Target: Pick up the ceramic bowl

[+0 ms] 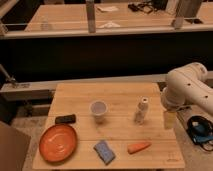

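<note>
Camera view, from the near edge of the wooden table (120, 92) going back: 1 blue sponge (104, 151) lies at the front, approx. in the middle, with its long side turned diagonally. Just to the right of it there is 1 orange carrot-like piece (138, 147), lying nearly left-right.

The ceramic bowl (58, 142), 1 pc., orange and shallow, sits in the front-left corner of the table. It stands flat with the opening facing up. It is round, so it has no real long axis and points to no side. Nothing touches it.

Just behind the bowl lies 1 small black object (65, 119), flat, with its long side left-right. I cannot tell what it is.

In the middle of the table stands 1 white cup (98, 110), upright, opening up. To the right of it is 1 white bottle (141, 110), also upright.

My gripper (170, 120) hangs at the right edge of the table, under my white arm (187, 87), near the bottle and well apart from the bowl. Whether it is open or closed, or holds something, I cannot tell.

Behind is a dark partition (100, 55), then far tables (65, 17) with small items on them.
</note>
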`<state>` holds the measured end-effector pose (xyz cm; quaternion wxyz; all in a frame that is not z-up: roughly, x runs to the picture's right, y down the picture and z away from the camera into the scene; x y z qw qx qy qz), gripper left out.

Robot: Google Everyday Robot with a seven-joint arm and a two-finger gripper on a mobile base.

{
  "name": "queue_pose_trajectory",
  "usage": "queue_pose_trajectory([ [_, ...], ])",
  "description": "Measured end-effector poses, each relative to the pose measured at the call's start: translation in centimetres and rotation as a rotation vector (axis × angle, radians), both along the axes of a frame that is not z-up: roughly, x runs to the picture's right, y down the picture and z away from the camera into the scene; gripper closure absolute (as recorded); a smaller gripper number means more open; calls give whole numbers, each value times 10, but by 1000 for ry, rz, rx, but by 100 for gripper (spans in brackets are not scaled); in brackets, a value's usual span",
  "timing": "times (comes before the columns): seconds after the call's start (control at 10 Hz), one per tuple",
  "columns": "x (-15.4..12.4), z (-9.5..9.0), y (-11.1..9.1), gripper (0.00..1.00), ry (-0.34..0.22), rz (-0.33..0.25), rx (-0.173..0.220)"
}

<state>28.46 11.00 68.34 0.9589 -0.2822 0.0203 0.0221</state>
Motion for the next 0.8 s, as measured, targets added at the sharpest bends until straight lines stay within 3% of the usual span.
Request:
queue_pose_trajectory([
  [0.8, 0, 0, 0, 20, 0, 0, 0],
])
